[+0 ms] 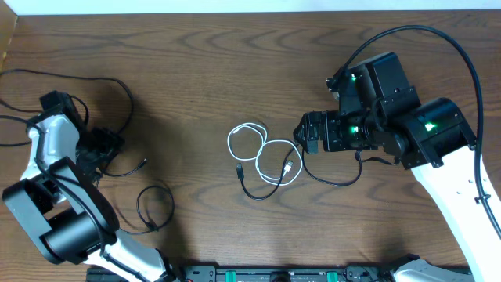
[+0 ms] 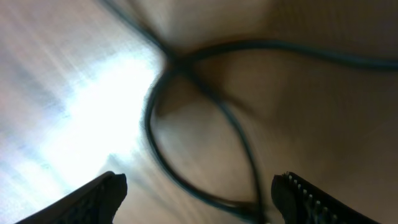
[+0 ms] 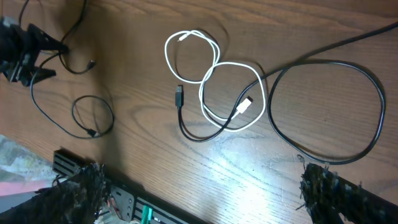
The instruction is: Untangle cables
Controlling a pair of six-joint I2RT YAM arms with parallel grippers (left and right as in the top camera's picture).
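Closest to the robot's side of the table (image 1: 196,63), a black rail (image 1: 274,274) runs along the front edge. Just beyond it on the left, the left black cable (image 1: 139,205) lies in a small loop. From there it wanders farther back, past a loose plug end, to the left gripper (image 1: 108,149). In the left wrist view, the left gripper (image 2: 205,199) has its claw spread wide and pinches nothing. That cable (image 2: 152,124) shows there as a blurred crossing of dark strands on the wood below the fingertips. In mid-table the white cable (image 1: 290,167) lies in two linked loops like a figure eight, with its plug inside the nearer loop. The middle black cable (image 1: 238,170) starts at a plug just left of those loops and curves under the nearer one. It then runs right toward the right arm. The right wrist view shows the same cable (image 3: 179,96) opening into one large loop to the right of the white cable (image 3: 247,106). The left black cable (image 3: 112,117) is well apart from them at the left. The right gripper (image 1: 304,135) hovers just right of the white loops. Its claw (image 3: 208,193) is fully spread and empty. Farthest back on the left, more of the left black cable arcs toward the table's edge.
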